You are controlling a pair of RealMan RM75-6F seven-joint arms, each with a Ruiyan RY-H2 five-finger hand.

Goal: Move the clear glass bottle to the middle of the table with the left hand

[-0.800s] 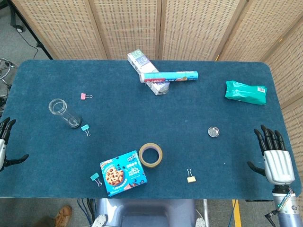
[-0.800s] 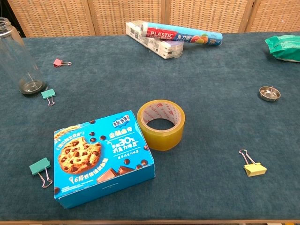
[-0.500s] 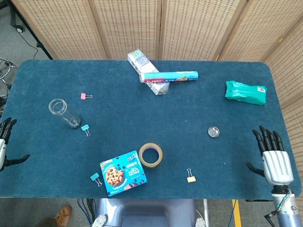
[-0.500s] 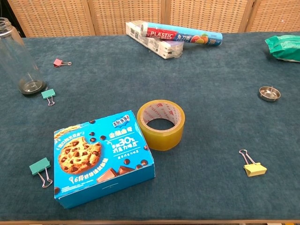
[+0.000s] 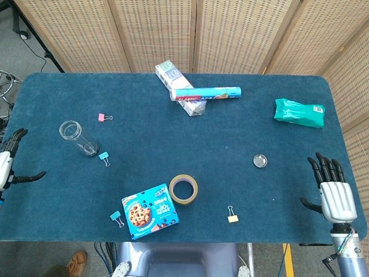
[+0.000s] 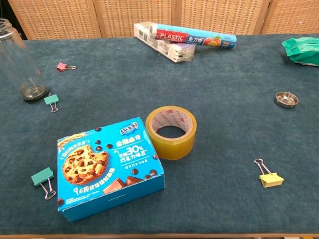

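The clear glass bottle (image 5: 79, 138) stands upright on the left part of the blue table, also at the left edge of the chest view as the bottle (image 6: 20, 64). My left hand (image 5: 8, 164) hovers at the table's left edge, well left of and nearer than the bottle, fingers spread and holding nothing. My right hand (image 5: 332, 187) sits at the front right corner, fingers apart and empty. Neither hand shows in the chest view.
A teal clip (image 5: 104, 157) lies just beside the bottle, a pink clip (image 5: 103, 118) behind it. A cookie box (image 5: 150, 211), tape roll (image 5: 183, 188), teal clip (image 5: 117, 218) and yellow clip (image 5: 232, 216) lie in front. Wrap boxes (image 5: 193, 92), green pouch (image 5: 298, 112) and metal cap (image 5: 260, 160) lie farther off.
My left hand has moved a little inward toward the table. My right hand has stayed in place. The bottle has not moved.
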